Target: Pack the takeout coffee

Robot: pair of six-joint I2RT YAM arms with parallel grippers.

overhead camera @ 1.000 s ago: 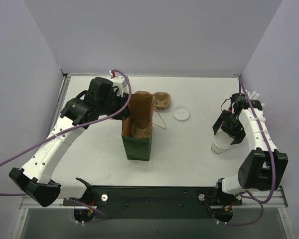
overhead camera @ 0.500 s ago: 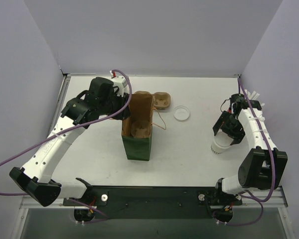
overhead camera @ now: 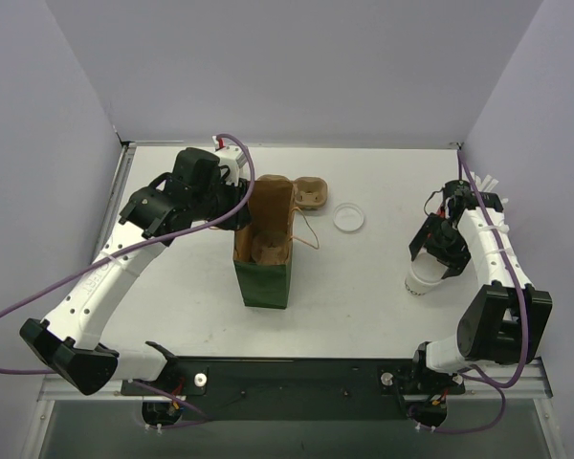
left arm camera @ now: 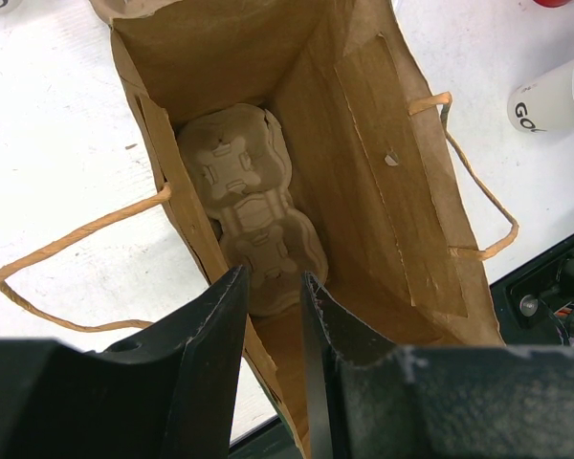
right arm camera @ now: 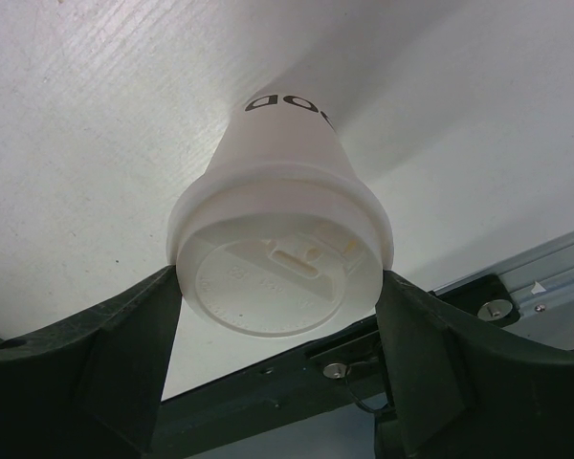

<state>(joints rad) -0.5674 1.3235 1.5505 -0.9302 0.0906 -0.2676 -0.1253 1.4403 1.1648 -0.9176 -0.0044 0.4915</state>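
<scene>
- Two white paper cups are in view, one behind the bag at the left and one standing on the counter point(overhead camera: 364, 296) at the right of the overhead view with its lid point(right arm camera: 273, 277) pressed on
- The right tool point(right arm camera: 279, 292) is grasping that cup, one finger against each side of the lid's rim
- One more, the loose lid point(overhead camera: 348, 218), lies flat on the counter right of centre, well apart from that cup
- One paper bag point(left arm camera: 383, 182), green outside and brown inside, stands open at the centre
- The left tool point(left arm camera: 273, 279) is part open around the bag's side wall, one finger inside and one outside
- Two cardboard carriers: the first carrier point(left arm camera: 253, 220) lies at the bottom of the bag, and the second carrier point(overhead camera: 308, 195) sits on the counter just behind the bag, toward the top of the frame
</scene>
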